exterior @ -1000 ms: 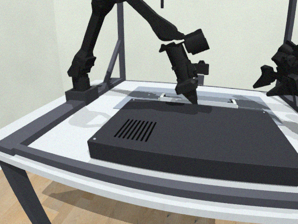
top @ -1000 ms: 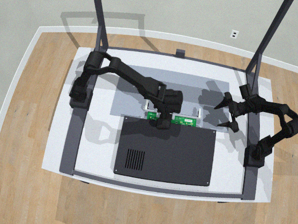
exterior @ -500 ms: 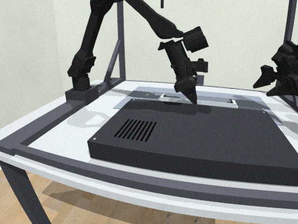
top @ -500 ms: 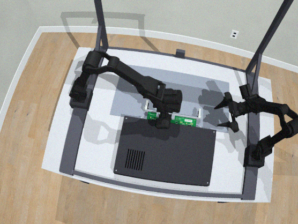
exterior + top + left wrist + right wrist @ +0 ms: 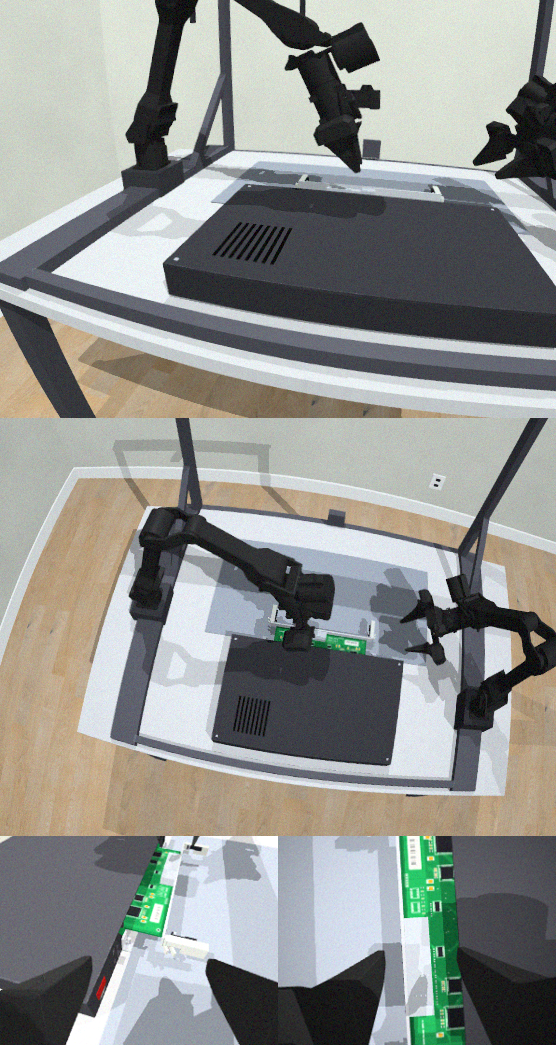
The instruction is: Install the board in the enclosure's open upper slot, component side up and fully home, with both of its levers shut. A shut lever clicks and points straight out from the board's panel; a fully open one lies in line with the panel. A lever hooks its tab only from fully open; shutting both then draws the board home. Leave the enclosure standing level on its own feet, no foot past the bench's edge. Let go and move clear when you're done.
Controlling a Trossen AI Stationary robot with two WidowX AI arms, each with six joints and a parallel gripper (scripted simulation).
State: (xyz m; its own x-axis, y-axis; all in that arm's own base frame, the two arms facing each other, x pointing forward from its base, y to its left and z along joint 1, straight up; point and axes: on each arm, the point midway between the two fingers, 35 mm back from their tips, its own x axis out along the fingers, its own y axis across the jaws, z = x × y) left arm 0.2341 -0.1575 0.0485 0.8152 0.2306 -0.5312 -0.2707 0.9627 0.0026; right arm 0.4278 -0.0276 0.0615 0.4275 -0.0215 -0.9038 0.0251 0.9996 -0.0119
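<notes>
The dark enclosure [image 5: 310, 698] sits flat on the bench. The green board [image 5: 345, 644] is component side up, and a narrow strip of it sticks out of the enclosure's far side. Its pale panel [image 5: 415, 953] runs along the outer edge. A white lever [image 5: 184, 945] juts out from the panel at each end [image 5: 280, 615] [image 5: 367, 628]. My right gripper [image 5: 299, 638] hangs just above the board's middle. Its fingers are open, with gaps on both sides of the panel. My left gripper [image 5: 406, 634] [image 5: 149, 964] is open and empty, off the board's end near the lever.
A grey mat [image 5: 320, 583] lies under the board's outer edge. Dark frame rails and posts [image 5: 470, 568] border the bench. A red tag [image 5: 100, 987] marks the enclosure's side wall. The enclosure lid has a vent grille [image 5: 252, 242].
</notes>
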